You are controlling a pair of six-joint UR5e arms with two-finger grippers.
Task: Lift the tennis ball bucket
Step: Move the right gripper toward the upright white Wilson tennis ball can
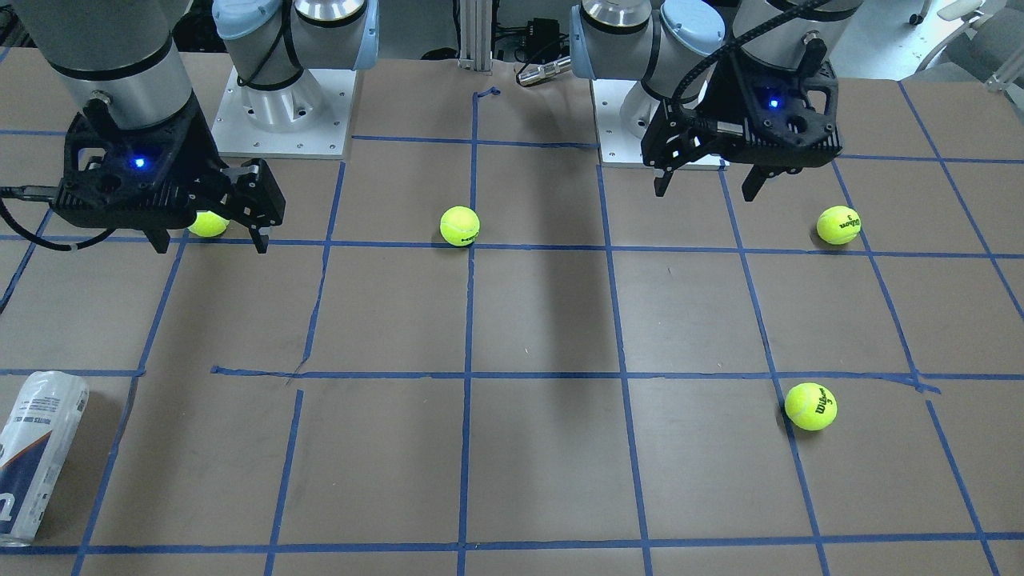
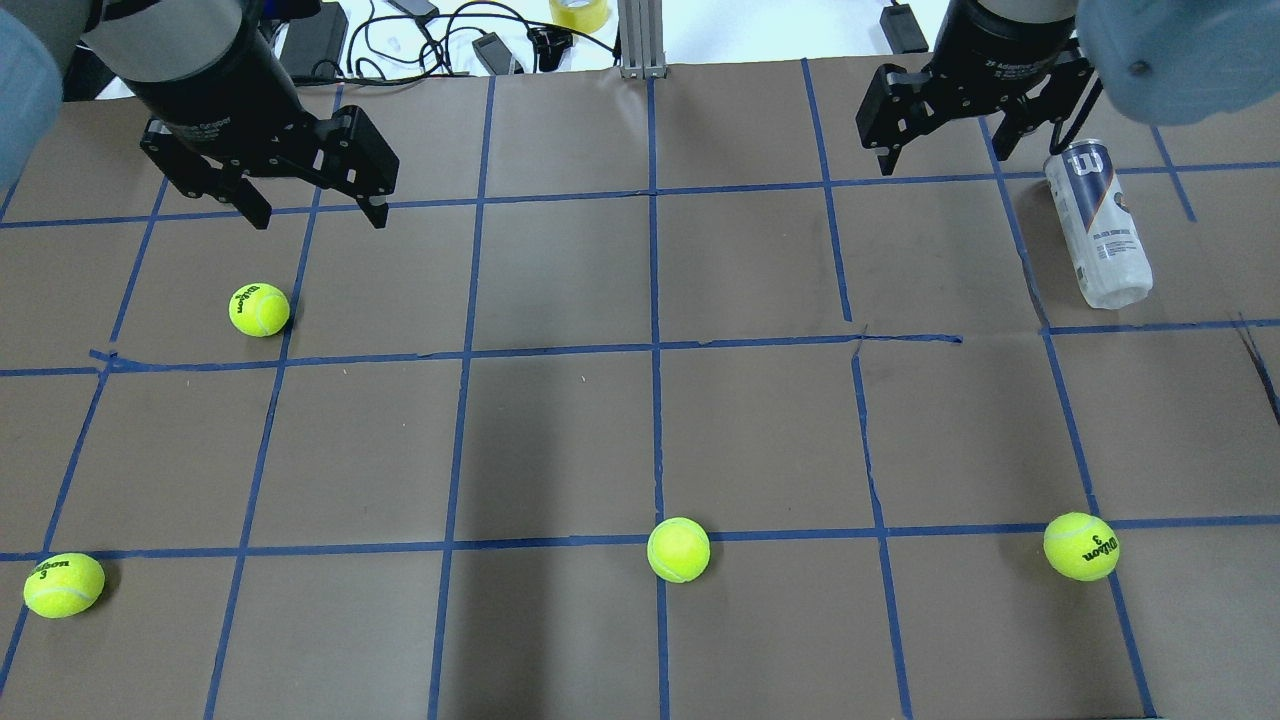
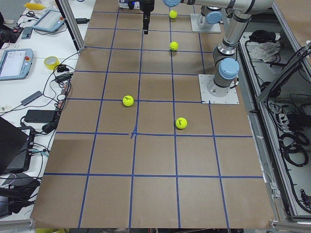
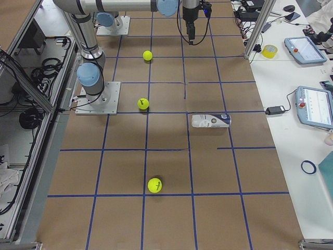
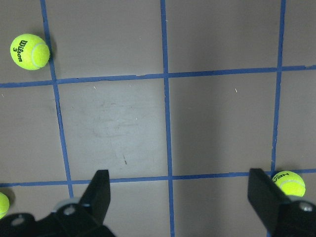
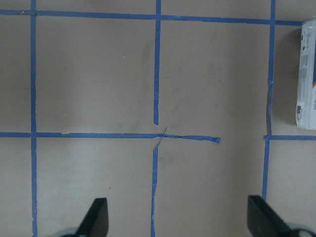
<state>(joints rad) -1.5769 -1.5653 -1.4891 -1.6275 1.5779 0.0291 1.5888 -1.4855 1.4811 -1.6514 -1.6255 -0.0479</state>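
The tennis ball bucket [image 2: 1098, 225], a clear can with a white and navy label, lies on its side on the table's far right part. It also shows in the front view [image 1: 36, 456], the right side view [image 4: 210, 121] and at the right edge of the right wrist view [image 6: 307, 74]. My right gripper [image 2: 945, 160] is open and empty, held above the table beside the bucket's far end, apart from it [image 1: 210, 240]. My left gripper [image 2: 320, 220] is open and empty above the far left part [image 1: 708, 188].
Several yellow-green tennis balls lie loose on the brown, blue-taped table: one below the left gripper [image 2: 259, 310], one near left [image 2: 63, 585], one near middle [image 2: 678, 549], one near right [image 2: 1081, 546]. Cables and a tape roll [image 2: 578, 12] lie beyond the far edge.
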